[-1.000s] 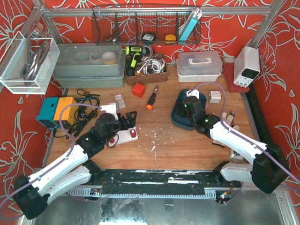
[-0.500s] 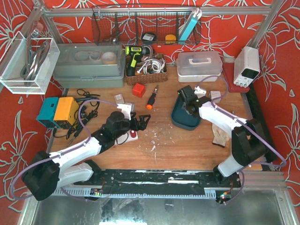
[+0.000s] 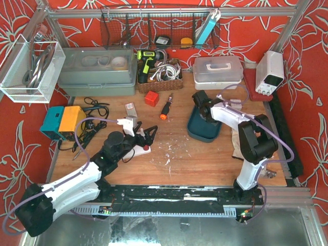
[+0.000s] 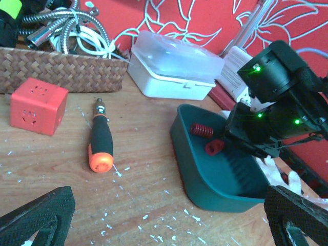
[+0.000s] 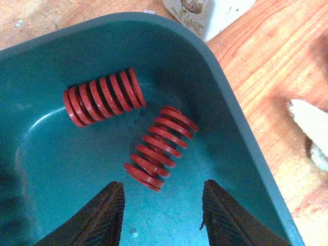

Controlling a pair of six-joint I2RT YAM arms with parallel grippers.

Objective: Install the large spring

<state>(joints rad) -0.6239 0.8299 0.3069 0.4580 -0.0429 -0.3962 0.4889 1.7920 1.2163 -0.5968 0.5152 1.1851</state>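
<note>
1. Teal tray (image 3: 202, 134) sat at 3 o'clock from the centre of the table (image 3: 205, 159).
2. Left gripper (image 4: 166, 215) was spread wide and empty.
3. Right gripper (image 5: 161, 210) hung inside the tray, jaws apart, gripping nothing.
4. Red spring (image 5: 159, 146) lay in the tray at the right gripper's 12 o'clock, with a second spring (image 5: 105, 97) at 10 o'clock.

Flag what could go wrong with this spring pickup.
1. The near spring lies slanted to the right gripper, with only its end by the fingers; closing may pinch the tip and flick it away.
2. The far spring looks alike, so the wrong size could be taken.
3. The tray wall is close to one finger and may snag.
</note>
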